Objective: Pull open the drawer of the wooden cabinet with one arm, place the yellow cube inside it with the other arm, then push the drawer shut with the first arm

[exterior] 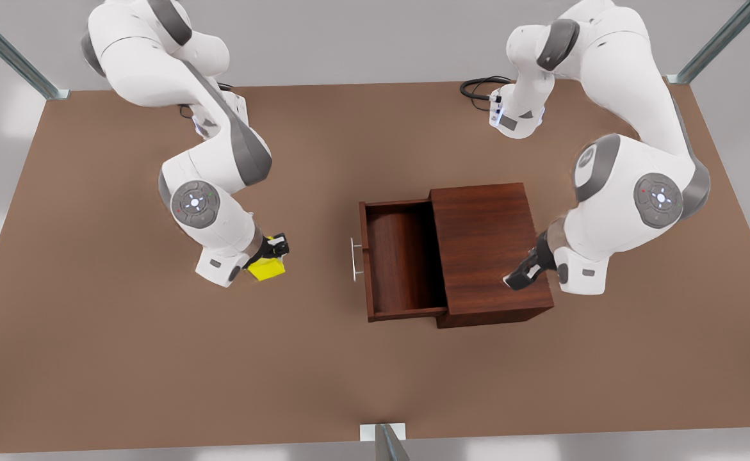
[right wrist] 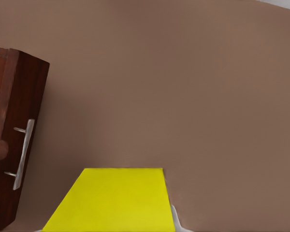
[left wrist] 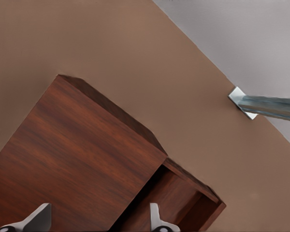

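Right now my right end effector (exterior: 271, 255) grips the yellow cube (exterior: 267, 269) above the surface (exterior: 157, 358); my left end effector (exterior: 521, 275) hangs spread over the wooden cabinet (exterior: 487, 243), drawer (exterior: 400, 262) pulled out.

A: What is hidden here?
B: In the front view the right gripper (exterior: 271, 251) covers part of the yellow cube (exterior: 268, 269), so the grip itself is hard to read.
A: And at the edges?
B: The right wrist view cuts the cube off, and the left wrist view cuts off the wooden cabinet (left wrist: 77, 159).
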